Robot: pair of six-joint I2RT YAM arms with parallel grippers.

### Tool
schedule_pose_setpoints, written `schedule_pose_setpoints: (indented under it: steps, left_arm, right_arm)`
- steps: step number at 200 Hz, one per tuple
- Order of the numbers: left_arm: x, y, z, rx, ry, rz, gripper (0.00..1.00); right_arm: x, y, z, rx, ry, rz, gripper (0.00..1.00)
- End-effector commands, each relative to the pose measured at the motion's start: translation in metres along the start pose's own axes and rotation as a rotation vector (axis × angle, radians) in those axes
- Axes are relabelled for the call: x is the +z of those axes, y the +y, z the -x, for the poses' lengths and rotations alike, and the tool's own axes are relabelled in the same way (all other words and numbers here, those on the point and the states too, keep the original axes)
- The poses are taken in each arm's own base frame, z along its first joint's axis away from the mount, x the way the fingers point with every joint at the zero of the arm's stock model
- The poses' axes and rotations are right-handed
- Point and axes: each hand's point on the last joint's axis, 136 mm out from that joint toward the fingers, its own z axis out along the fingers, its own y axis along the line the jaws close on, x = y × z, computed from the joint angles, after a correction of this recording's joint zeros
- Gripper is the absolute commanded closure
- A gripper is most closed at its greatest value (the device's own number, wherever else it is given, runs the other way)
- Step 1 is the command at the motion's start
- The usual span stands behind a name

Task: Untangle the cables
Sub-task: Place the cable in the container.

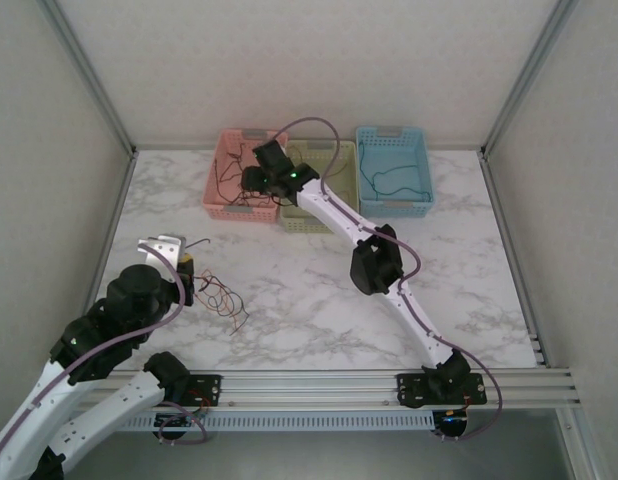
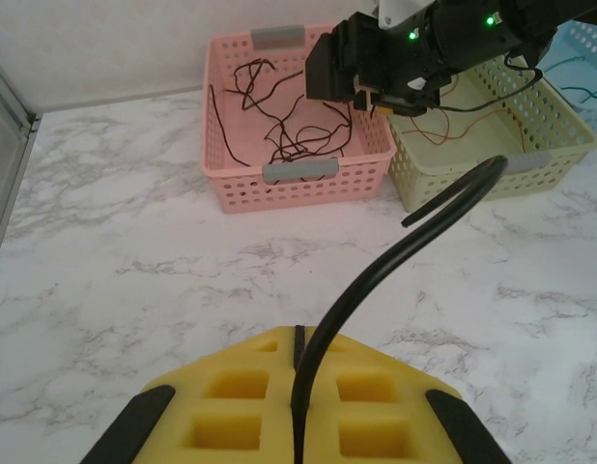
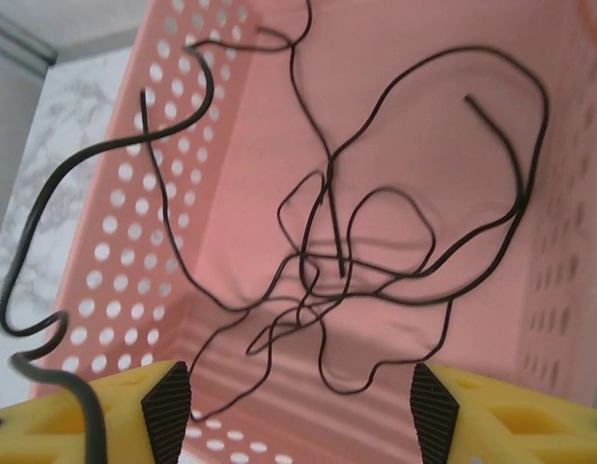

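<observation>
In the left wrist view my left gripper point(image 2: 300, 333) is shut on a black cable point(image 2: 414, 232) that arcs up and to the right, free of the table. A loose tangle of red and brown cables point(image 1: 224, 298) lies on the marble just right of my left gripper point(image 1: 187, 262). My right gripper point(image 1: 247, 180) hangs over the pink basket point(image 1: 229, 210). Its jaws stand open point(image 3: 300, 406) above several tangled black cables point(image 3: 376, 251) on the basket floor. One black cable point(image 3: 47, 222) snakes past its left finger, near the camera.
A pale green basket point(image 1: 309, 222) stands beside the pink one, partly under the right arm. A blue basket point(image 1: 394, 208) with a teal cable point(image 1: 389, 180) is at the back right. Metal frame posts line both sides.
</observation>
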Motion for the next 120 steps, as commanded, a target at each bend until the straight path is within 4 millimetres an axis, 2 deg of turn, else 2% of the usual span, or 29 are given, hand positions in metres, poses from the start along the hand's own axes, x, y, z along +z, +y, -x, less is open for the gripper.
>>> schedule_pose_setpoints:
  steps: [1, 62, 120]
  left_arm:
    - [0.000, 0.004, -0.004, -0.017, 0.007, 0.019, 1.00]
    - [0.001, 0.004, -0.004, -0.018, 0.008, 0.019, 1.00]
    - [0.001, 0.004, -0.004, -0.018, 0.008, 0.019, 1.00]
  right_arm:
    - [-0.016, 0.012, -0.005, -0.064, 0.036, 0.022, 0.33]
    - [-0.029, -0.010, -0.015, -0.143, 0.091, -0.083, 0.31]
    - [-0.053, 0.000, -0.016, -0.195, 0.122, -0.042, 0.28]
